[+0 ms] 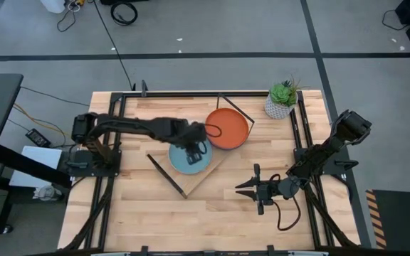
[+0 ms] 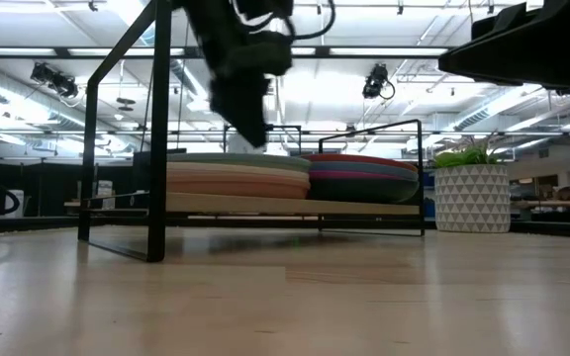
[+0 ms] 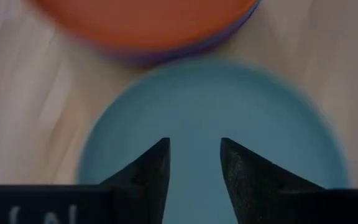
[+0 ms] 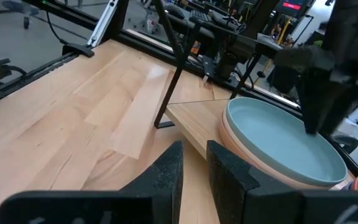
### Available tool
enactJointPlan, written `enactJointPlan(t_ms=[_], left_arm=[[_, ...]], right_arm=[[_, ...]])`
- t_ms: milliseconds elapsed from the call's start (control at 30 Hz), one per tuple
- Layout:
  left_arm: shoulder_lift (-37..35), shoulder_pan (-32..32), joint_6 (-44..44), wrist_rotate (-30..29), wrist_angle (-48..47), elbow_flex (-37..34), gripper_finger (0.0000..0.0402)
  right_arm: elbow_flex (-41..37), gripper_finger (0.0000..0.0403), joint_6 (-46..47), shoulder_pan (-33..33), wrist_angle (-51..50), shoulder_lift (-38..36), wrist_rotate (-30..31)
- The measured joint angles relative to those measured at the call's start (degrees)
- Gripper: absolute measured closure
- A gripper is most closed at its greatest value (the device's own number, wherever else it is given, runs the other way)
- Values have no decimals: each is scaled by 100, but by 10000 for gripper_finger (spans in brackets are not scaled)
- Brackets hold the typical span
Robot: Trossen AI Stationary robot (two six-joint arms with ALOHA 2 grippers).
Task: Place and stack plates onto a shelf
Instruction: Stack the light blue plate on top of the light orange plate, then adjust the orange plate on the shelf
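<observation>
Shelf (image 1: 219, 160) mid-table; front half bare. Left gripper (image 1: 193, 151) above blue plate (image 1: 184, 162), fingers slightly parted, empty. Right gripper (image 1: 251, 188) front-right, narrowly open, empty.

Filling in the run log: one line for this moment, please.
left gripper open above light blue plate on shelf | orange plate beside | right gripper open, waiting

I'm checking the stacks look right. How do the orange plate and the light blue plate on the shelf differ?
The orange plate tops the stack nearer the potted plant; the light blue plate tops the other stack. The left gripper hangs over the light blue one, open; nothing is above the orange one. Both are round, shallow and lie flat.
</observation>
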Motion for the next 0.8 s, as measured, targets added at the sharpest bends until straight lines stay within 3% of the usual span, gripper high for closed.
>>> enactJointPlan(t_ms=[100, 200, 433, 667, 800], left_arm=[[149, -185, 6, 11, 957, -228, 258], [318, -288, -76, -35, 1260, -266, 259], [855, -341, -234, -33, 1282, -250, 260], [464, -442, -150, 185, 1144, 149, 260], [66, -596, -63, -682, 865, 349, 260]], right_arm=[[0, 325, -1, 0, 7, 0, 0], [0, 325, -47, 0, 58, 0, 0], [0, 325, -111, 0, 98, 0, -2], [0, 325, -153, 0, 88, 0, 4], [0, 325, -153, 0, 97, 0, 4]])
